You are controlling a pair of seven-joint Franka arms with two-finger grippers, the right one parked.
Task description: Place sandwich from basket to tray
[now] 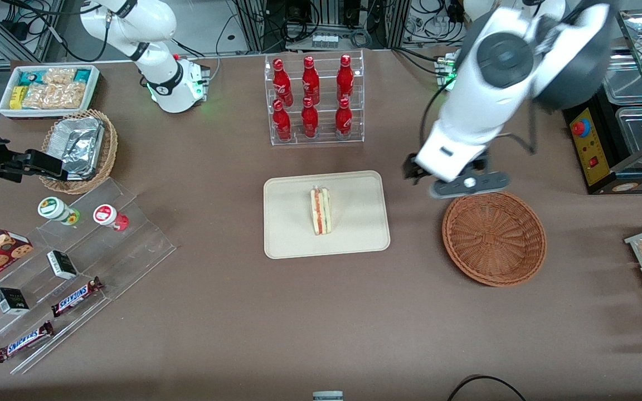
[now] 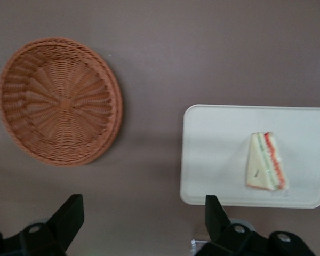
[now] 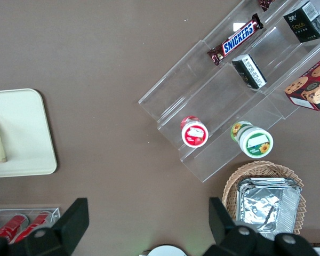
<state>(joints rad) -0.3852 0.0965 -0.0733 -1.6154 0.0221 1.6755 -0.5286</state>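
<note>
Brown table (image 1: 321,323): broad bare stretch across lower centre of the front frame, open between tray and candy display.

Left arm (image 1: 499,72): upper right of front frame, reaching down over the table edge of the basket.

Clear tiered display (image 1: 76,278) with Snickers bars (image 1: 76,297), lower left of front frame, toward the parked arm's end.

Cream tray (image 1: 293,223): centre of front frame, flat on table, rounded corners, rim all visible. Open cloth on every side; gap to basket clear.

Reddish-brown wicker basket (image 1: 494,238): right of centre, holding nothing, well apart from tray. Farther rim partly under the gripper.

Acrylic rack of red cola bottles (image 1: 314,100): upper centre, farther from camera than tray, with a strip of bare table between.

Gripper (image 1: 455,181): above basket's farther rim, raised off the table. In wrist view, fingers (image 2: 68,217) spread wide, nothing between them.

Sandwich (image 1: 321,210): on tray, near its middle, standing on edge with red and green filling facing up; clear of the rim on all sides.
</note>
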